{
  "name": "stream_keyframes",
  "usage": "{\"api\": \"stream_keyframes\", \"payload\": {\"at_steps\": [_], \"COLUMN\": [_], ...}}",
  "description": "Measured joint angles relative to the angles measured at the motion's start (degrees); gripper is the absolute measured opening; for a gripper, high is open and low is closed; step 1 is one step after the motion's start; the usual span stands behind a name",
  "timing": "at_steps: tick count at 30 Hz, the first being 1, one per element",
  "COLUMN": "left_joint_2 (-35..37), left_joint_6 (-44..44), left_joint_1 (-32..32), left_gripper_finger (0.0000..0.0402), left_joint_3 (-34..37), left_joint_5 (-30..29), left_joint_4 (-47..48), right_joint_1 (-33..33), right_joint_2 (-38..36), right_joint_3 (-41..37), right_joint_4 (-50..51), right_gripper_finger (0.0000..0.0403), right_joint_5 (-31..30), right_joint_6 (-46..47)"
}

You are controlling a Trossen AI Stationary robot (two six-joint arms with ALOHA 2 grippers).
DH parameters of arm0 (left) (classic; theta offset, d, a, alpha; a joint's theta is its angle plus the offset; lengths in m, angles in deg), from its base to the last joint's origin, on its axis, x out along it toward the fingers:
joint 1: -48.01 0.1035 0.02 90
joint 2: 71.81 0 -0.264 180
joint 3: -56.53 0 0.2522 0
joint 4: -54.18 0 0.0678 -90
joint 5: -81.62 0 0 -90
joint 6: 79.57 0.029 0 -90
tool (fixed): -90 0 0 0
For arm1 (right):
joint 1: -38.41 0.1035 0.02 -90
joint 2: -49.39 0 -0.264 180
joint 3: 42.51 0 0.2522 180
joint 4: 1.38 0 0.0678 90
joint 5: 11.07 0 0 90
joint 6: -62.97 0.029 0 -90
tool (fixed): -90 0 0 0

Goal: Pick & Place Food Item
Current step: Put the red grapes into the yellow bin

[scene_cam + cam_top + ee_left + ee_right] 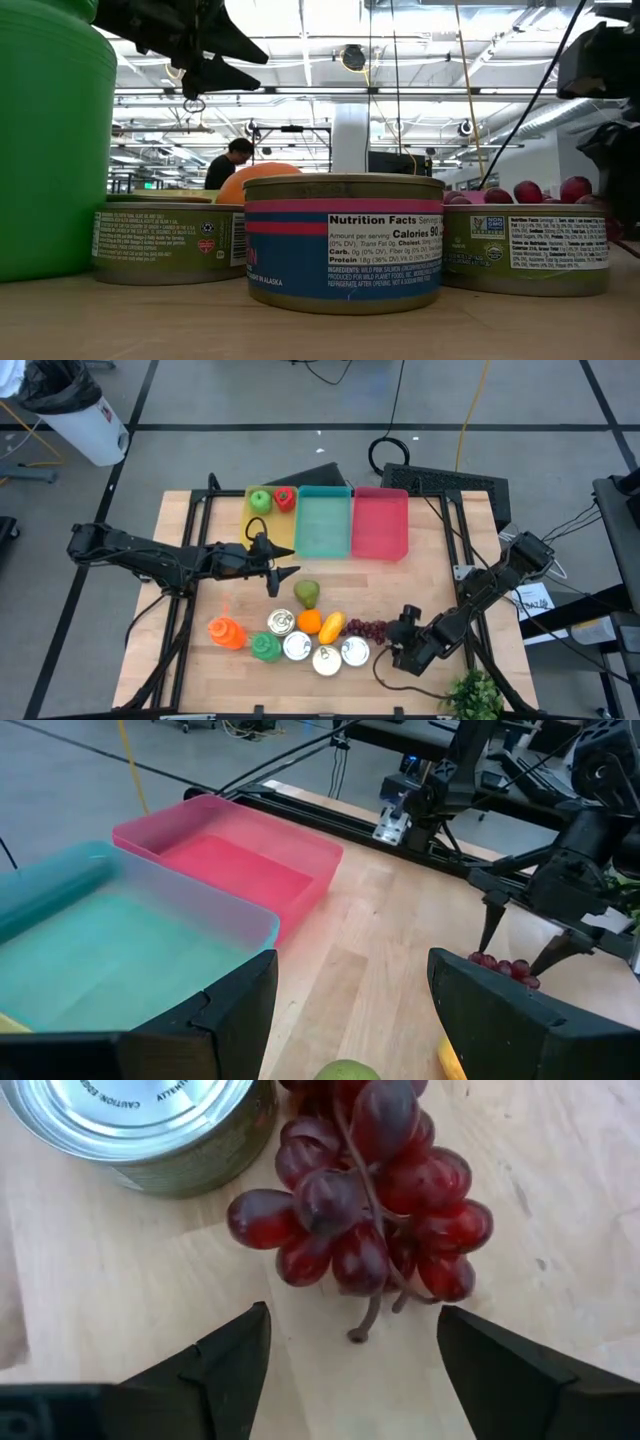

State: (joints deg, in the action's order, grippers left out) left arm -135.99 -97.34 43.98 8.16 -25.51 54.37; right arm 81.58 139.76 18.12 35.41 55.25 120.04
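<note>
Down at the lower right of the high view, the right tool (398,632) hangs with its fingers spread apart just over the bunch of dark red grapes (370,1200), which lies on the wooden tabletop (430,580) touching neither finger. Just beside the grapes stands a silver-lidded tin can (140,1125), one of a cluster of cans near a yellow mango (331,626) and an orange (309,621). Left of centre, the left tool (285,573) hovers open near a green pear (307,593), below the yellow tray (252,525), teal tray (323,525) and pink tray (380,525).
</note>
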Motion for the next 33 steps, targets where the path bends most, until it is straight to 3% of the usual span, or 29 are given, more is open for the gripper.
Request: {"api": "stream_keyframes", "payload": {"at_steps": [14, 28, 33], "left_joint_2": [0.0, 0.0, 0.0], "left_joint_6": [0.0, 0.0, 0.0], "left_joint_1": [0.0, 0.0, 0.0], "left_gripper_finger": [0.0267, 0.0267, 0.0267], "left_joint_3": [0.0, 0.0, 0.0], "left_joint_5": [-1.5, -1.5, -1.5], "left_joint_4": [0.0, 0.0, 0.0], "right_joint_1": [-2.3, -2.3, -2.3], "right_joint_2": [0.0, 0.0, -2.3], "right_joint_3": [-4.8, -5.0, -5.1], "right_joint_4": [-2.4, -4.9, -2.9], "right_gripper_finger": [0.0182, 0.0011, 0.0010], "right_joint_5": [-0.5, -0.4, -0.4], "right_joint_6": [2.1, -7.5, -7.9]}}
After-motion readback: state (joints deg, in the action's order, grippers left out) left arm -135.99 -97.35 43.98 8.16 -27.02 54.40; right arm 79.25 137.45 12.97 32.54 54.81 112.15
